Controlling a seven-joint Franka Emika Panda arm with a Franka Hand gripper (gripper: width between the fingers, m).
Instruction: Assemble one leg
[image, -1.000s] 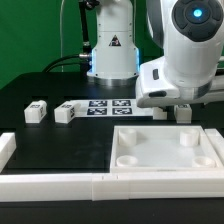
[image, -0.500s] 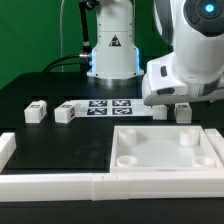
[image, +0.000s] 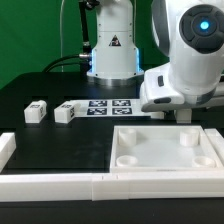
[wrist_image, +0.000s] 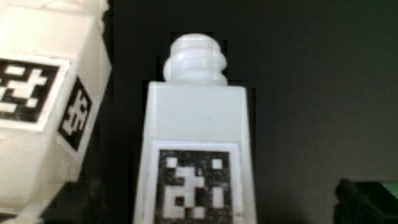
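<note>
In the wrist view a leg (wrist_image: 196, 140), a white peg with a square tag and a ribbed round tip, lies lengthwise between my dark fingers. My gripper (wrist_image: 214, 205) is open and straddles it, with gaps on both sides. A second leg (wrist_image: 45, 95) lies right beside it. In the exterior view my gripper (image: 181, 108) is mostly hidden under the white hand, low over the table just behind the tray-like part (image: 165, 150). One leg (image: 187, 113) peeks out below the hand. Two more legs (image: 36, 111) (image: 66, 112) stand at the exterior view's left.
The marker board (image: 108, 106) lies between the left legs and my hand. A white rail (image: 50, 184) runs along the front, with a short piece (image: 6, 150) at the exterior view's left. The arm's base (image: 110, 50) stands behind.
The hand has come down a little. The other parts have not moved.
</note>
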